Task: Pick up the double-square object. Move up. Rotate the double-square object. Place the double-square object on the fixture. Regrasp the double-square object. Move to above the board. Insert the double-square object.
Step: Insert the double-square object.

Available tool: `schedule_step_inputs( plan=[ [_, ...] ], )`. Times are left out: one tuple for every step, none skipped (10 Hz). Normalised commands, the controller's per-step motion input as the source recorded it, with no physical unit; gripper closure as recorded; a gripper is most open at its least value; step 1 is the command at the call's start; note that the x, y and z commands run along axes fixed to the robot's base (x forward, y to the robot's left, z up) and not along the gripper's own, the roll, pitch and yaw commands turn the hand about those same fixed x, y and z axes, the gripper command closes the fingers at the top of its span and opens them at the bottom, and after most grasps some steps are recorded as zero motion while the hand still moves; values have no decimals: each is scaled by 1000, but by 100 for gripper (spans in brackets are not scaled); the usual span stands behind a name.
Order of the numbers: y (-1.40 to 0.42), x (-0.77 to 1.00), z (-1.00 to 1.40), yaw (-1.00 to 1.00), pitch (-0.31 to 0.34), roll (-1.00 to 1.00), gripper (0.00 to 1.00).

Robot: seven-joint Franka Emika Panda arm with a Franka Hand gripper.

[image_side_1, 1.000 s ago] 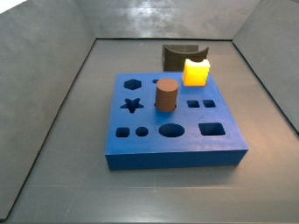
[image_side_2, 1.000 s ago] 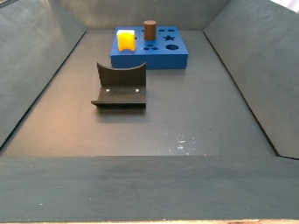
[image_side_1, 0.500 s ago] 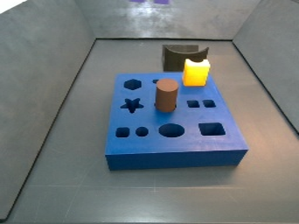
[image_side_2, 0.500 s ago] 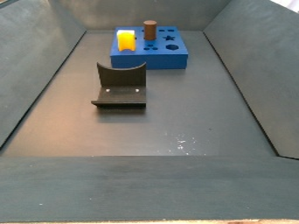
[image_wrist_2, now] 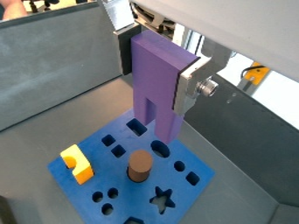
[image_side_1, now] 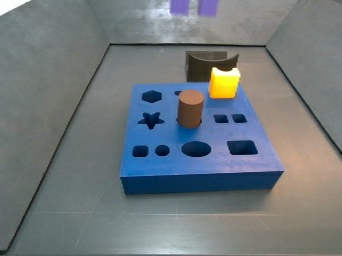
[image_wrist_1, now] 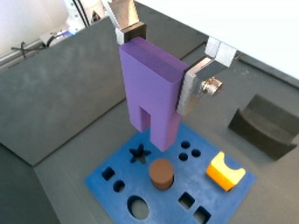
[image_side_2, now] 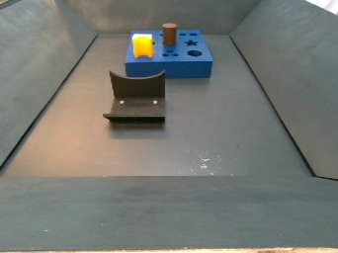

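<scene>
Overhead, the gripper (image_wrist_1: 162, 54) hangs high above the thick blue cut-out board (image_wrist_1: 117, 182), its silver fingers (image_wrist_1: 193, 85) pinching the long purple double-square block (image_wrist_1: 152, 87) upright, notched end down, ready for insertion.

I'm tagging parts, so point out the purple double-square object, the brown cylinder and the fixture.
double-square object (image_wrist_1: 152, 92): wrist view, front face, held in the gripper (image_wrist_1: 162, 54).
brown cylinder (image_side_1: 190, 108): side view, its side.
fixture (image_side_2: 134, 97): side view, upright back.
</scene>
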Motion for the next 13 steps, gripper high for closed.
schedule_step_inputs(
  plan=[
    [0, 697, 9, 71, 124, 500, 100],
    [0, 703, 31, 14, 116, 500, 100],
    [-51, 794, 0, 0, 150, 500, 100],
    [-143, 909, -169, 0, 133, 500, 100],
    [-143, 917, -180, 0, 131, 499, 100],
    [-151, 949, -214, 0, 119, 491, 100],
    [-191, 986, -446, 0, 60, 306, 100],
    [-197, 980, -629, 0, 9, 183, 100],
    [-254, 786, -897, 74, 0, 17, 100],
    [-123, 806, -1000, 86, -19, -53, 100],
    [0, 923, -1000, 23, -7, -90, 100],
    [0, 989, -891, 9, 0, -73, 100],
    [97, 937, -714, 109, 0, 0, 100]
  ],
)
